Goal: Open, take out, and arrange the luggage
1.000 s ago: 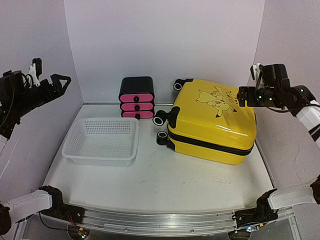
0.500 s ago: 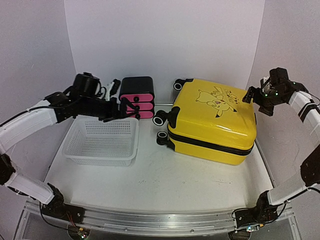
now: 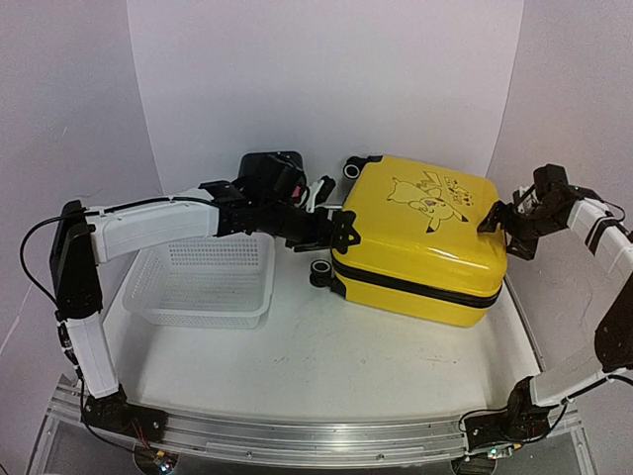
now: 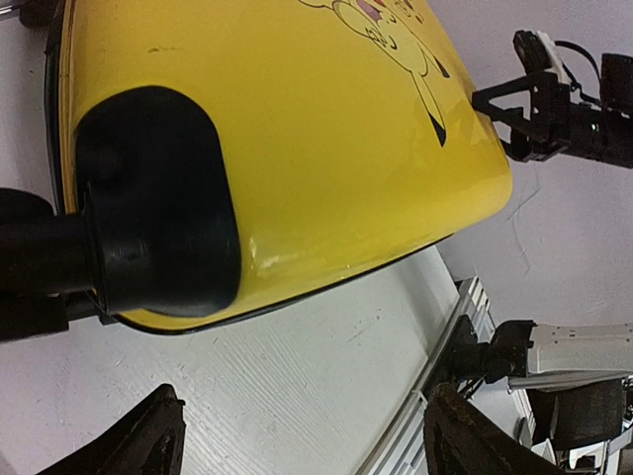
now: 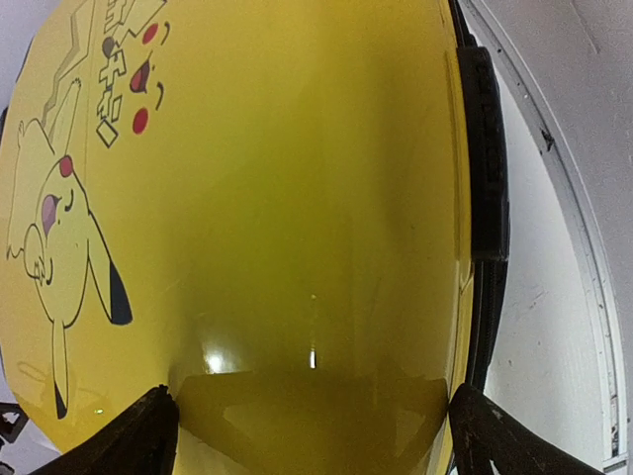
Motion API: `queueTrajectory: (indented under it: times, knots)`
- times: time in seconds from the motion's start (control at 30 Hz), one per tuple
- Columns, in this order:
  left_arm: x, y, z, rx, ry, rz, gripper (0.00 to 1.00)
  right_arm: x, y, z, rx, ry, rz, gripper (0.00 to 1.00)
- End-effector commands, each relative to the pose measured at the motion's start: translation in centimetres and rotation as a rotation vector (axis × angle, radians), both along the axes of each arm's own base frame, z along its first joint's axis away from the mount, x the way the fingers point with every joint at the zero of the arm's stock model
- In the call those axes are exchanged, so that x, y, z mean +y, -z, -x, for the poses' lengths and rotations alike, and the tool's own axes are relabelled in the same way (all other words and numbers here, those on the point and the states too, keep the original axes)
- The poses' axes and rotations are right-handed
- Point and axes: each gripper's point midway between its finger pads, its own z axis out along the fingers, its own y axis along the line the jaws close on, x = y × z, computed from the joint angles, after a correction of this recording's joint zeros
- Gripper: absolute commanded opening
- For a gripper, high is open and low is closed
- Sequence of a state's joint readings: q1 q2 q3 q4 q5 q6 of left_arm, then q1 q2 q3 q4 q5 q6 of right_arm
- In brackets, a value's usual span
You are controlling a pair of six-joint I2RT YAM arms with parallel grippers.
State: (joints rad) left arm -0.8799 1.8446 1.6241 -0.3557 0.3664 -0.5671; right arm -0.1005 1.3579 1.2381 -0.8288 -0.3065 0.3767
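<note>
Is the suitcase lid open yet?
No, the yellow suitcase lies shut, its black zipper band running unbroken along the front side.

I have the left arm (image 3: 158,220) stretched from nine o'clock toward centre, the left gripper (image 3: 334,231) pointing to three o'clock with jaws spread wide. The right arm (image 3: 593,223) bends in from three o'clock, and the right gripper (image 3: 497,220) faces nine o'clock, jaws wide apart too.

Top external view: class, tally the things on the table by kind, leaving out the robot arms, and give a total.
yellow suitcase: 1
white mesh basket: 1
black-and-pink drawer box: 1
Total: 3
</note>
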Motion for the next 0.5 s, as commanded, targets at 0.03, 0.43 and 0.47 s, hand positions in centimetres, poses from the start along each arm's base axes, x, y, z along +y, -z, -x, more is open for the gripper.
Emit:
queueTrajectory:
  times: [0.03,0.43,0.47]
  knots:
    - [-0.7,-2.9,-2.9,-0.06,-0.05,0.065,0.81,4.7,-1.9,1.9,-0.072,-0.136,-0.175,0.91]
    - [5.4,-0.4,-6.0,-0.036,-0.189,-0.036,0.88,15.7,-4.1,8.8,-0.19,-0.47,-0.083,0.98]
    - [5.8,-0.2,-5.8,-0.036,-0.194,-0.046,0.89,15.1,-4.9,8.7,-0.228,-0.458,-0.05,0.98]
